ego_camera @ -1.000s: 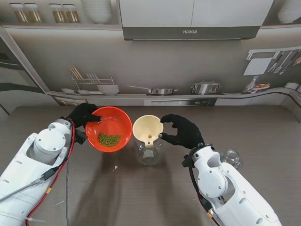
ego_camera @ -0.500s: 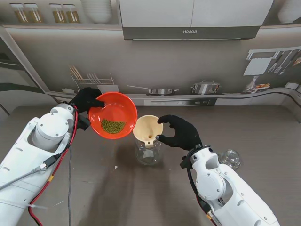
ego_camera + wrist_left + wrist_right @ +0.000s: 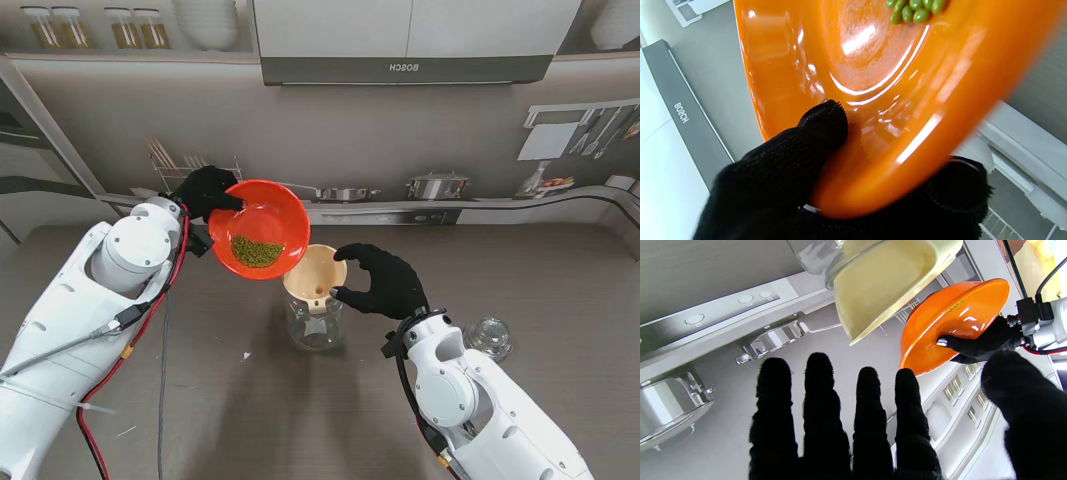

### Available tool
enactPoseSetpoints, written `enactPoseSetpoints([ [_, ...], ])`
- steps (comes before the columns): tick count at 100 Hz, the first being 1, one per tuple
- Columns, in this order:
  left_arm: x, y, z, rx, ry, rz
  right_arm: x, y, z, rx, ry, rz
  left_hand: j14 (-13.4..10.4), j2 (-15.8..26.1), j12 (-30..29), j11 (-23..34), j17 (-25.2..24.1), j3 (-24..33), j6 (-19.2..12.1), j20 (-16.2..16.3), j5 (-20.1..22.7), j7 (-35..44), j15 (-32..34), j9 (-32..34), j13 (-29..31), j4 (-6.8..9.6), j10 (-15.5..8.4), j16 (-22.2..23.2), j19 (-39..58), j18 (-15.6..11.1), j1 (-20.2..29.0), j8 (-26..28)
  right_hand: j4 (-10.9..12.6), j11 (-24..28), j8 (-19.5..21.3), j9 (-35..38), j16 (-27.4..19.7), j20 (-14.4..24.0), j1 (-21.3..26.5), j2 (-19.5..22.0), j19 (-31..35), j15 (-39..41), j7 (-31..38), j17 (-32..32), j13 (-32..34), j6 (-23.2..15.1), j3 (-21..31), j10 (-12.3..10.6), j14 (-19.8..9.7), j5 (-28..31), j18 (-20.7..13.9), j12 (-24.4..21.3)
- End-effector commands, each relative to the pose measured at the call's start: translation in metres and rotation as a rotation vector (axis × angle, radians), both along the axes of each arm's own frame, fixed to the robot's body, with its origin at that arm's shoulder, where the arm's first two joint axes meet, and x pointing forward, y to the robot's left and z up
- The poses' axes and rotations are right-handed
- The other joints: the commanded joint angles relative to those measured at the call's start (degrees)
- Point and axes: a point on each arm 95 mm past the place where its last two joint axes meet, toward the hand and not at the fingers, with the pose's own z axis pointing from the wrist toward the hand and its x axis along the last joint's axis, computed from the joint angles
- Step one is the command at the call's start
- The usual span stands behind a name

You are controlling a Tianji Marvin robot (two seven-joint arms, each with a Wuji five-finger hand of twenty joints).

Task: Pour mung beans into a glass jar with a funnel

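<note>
The pour is judged to be about to start: the funnel (image 3: 315,276) is already seated in the glass jar (image 3: 316,326), but no beans can be seen inside either. The mung beans (image 3: 257,251) are heaped against the lower side of the orange bowl (image 3: 264,228), which is pinched at its rim by the left hand (image 3: 205,191) and tilted toward the funnel. The right hand (image 3: 385,281) is spread beside the funnel, with nothing gripped. Compared with a second ago, the bowl is raised, carried rightward over the funnel's edge and tipped more steeply.
</note>
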Motion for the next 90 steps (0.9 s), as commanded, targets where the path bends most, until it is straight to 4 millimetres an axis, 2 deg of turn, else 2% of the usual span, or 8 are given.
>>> enactPoseSetpoints([
  [1, 0.003, -0.01, 0.008, -0.001, -0.006, -0.023, -0.003, 0.004, 0.001, -0.006, -0.001, 0.009, 0.98, 2.49, -0.66, 0.52, 2.61, 5.22, -4.33, 0.85, 4.58, 3.98, 2.02, 3.38, 2.25, 1.28, 1.89, -0.1, 0.15, -0.53, 6.27, 2.61, 0.79, -0.16, -0.53, -1.74, -1.24, -0.8, -2.08, 0.76, -1.23, -0.77, -0.84, -0.79, -0.94, -0.99, -1.91, -1.22, -0.9, -1.35, 0.5, -0.26],
  [32, 0.008, -0.027, 0.011, 0.05, -0.032, -0.022, -0.005, 0.006, 0.001, 0.003, -0.019, 0.014, 1.03, 1.39, -0.95, 0.93, 3.6, 6.83, -4.02, 0.67, 5.14, 3.83, 3.17, 4.05, 2.4, 1.33, 1.93, -0.41, 0.58, -0.22, 5.69, 2.69, 0.96, -0.23, -0.48, -1.38, -1.2, -0.67, -1.97, 0.79, -1.48, -0.75, -0.96, -0.72, -0.74, -0.91, -2.26, -1.28, -0.82, -1.21, 0.52, -0.26],
  [50, 0.008, -0.036, 0.014, 0.069, -0.084, 0.001, -0.005, 0.006, 0.002, 0.006, -0.022, 0.012, 0.84, -0.71, -1.78, 1.61, 5.55, 10.25, -3.77, 0.01, 6.3, 3.65, 5.93, 5.27, 2.43, 1.26, 1.7, -1.28, 1.4, 0.21, 4.1, 2.24, 1.0, -0.2, -0.41, -1.22, -1.18, -0.57, -1.92, 0.8, -1.46, -0.74, -0.9, -0.62, -0.65, -0.76, -2.19, -1.29, -0.83, -1.13, 0.54, -0.22],
  [90, 0.005, -0.057, 0.017, 0.089, -0.19, -0.007, -0.005, 0.006, 0.004, 0.009, -0.028, 0.0, 0.5, -2.53, -2.34, 2.25, 6.86, 12.71, -3.81, -0.42, 7.09, 3.73, 7.74, 6.31, 2.52, 1.29, 1.22, -2.18, 1.83, 0.48, 2.75, 1.73, 0.98, -0.17, -0.34, -1.06, -1.13, -0.44, -1.97, 0.75, -1.4, -0.64, -0.77, -0.44, -0.35, -0.72, -1.94, -1.21, -0.83, -1.12, 0.62, -0.19],
])
